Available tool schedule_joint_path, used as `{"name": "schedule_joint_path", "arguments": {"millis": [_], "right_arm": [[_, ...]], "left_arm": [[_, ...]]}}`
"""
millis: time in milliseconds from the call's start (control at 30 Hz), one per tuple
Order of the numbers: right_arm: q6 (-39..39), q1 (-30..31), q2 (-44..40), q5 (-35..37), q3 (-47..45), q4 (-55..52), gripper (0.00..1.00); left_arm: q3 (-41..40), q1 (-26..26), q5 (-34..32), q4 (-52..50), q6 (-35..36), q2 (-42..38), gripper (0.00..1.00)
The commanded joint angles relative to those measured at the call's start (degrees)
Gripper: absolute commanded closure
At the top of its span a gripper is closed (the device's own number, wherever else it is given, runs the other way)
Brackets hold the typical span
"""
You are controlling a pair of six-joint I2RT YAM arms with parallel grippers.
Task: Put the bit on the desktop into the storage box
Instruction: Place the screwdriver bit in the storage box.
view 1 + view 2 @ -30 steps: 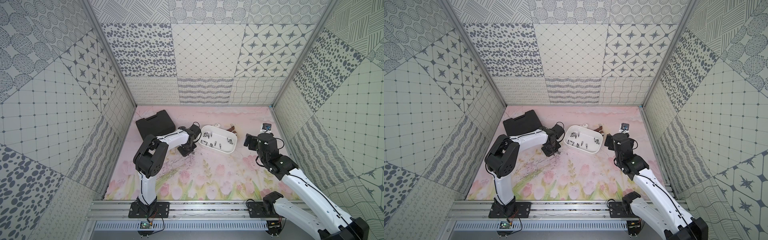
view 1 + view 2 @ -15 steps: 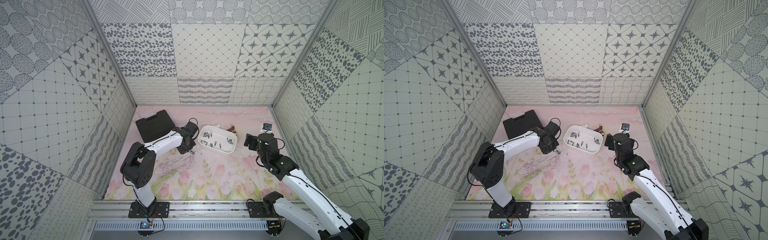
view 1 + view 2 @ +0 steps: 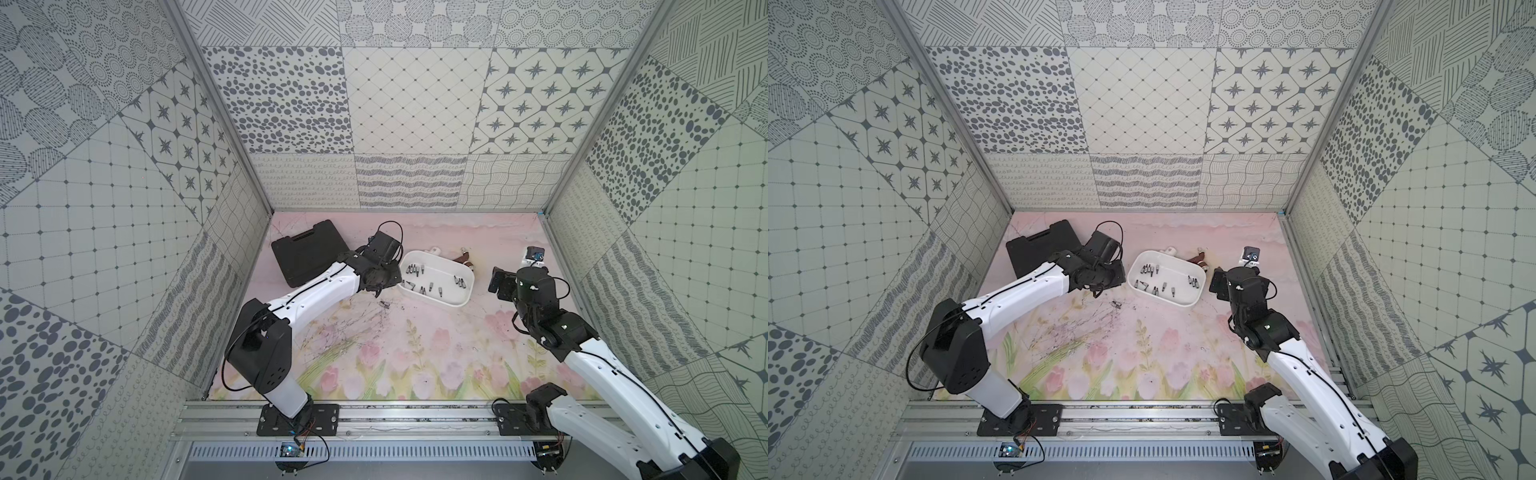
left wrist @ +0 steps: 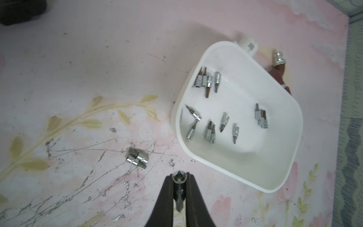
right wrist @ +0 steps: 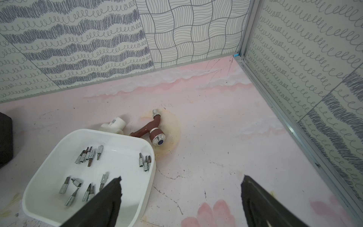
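My left gripper (image 4: 179,177) is shut on a small silver bit (image 4: 177,176), held end-on between the black fingertips just above the desktop (image 3: 415,353). Two more bits (image 4: 137,158) lie side by side on the scratched pink surface close ahead of it; they show in both top views (image 3: 385,304) (image 3: 1116,304). The white storage box (image 3: 440,300) (image 4: 245,161) stands just right of the left gripper (image 3: 377,287) and holds several bits. My right gripper (image 5: 181,186) stands open and empty over the desktop beside the box's right end (image 5: 121,157).
A black tool case (image 3: 309,253) lies shut at the back left, behind the left arm. A brown tap (image 5: 151,129) and a white pipe fitting (image 5: 115,125) lie behind the box. Patterned walls close in the back and both sides.
The left arm's elbow has swung out to the left and toward the front, while its shut gripper has stayed near the box's left end. The right arm has not moved.
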Motion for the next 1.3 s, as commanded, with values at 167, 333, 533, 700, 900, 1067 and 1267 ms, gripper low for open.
{"name": "schedule_joint_path", "arguments": {"millis": [167,333,533,700,900,1067,1267], "right_arm": [[-0.53,-0.35,-2.62,0.67,-0.62,2.43,0.03],[-0.72,-0.39,-2.99,0.7,-0.86,2.39,0.03],[-0.67,-0.43,-2.81,0.6,-0.62,2.38,0.03],[-0.67,-0.39,-2.95,0.56,-0.71,2.42,0.03],[-0.51,-0.4,-3.07,0.49,-0.87,2.38,0.03],[-0.27,-0.43,-3.13,0.32,-1.03,2.38,0.03],[0.27,-0.39,-3.03,0.16,-1.31,2.4,0.03]], "left_arm": [[13.5,-3.0,6.72,-4.46,22.53,7.47,1.0],[18.59,-3.95,5.43,-7.17,25.0,12.33,1.0],[24.05,-4.67,4.86,-8.54,25.98,18.71,1.0],[30.09,-5.4,3.15,-11.17,26.16,25.21,1.0],[37.47,-6.35,2.41,-14.5,27.55,32.81,1.0],[41.95,-6.89,2.09,-17.11,28.1,37.84,1.0],[42.64,-7.08,2.53,-16.92,28.01,39.84,1.0]]}}
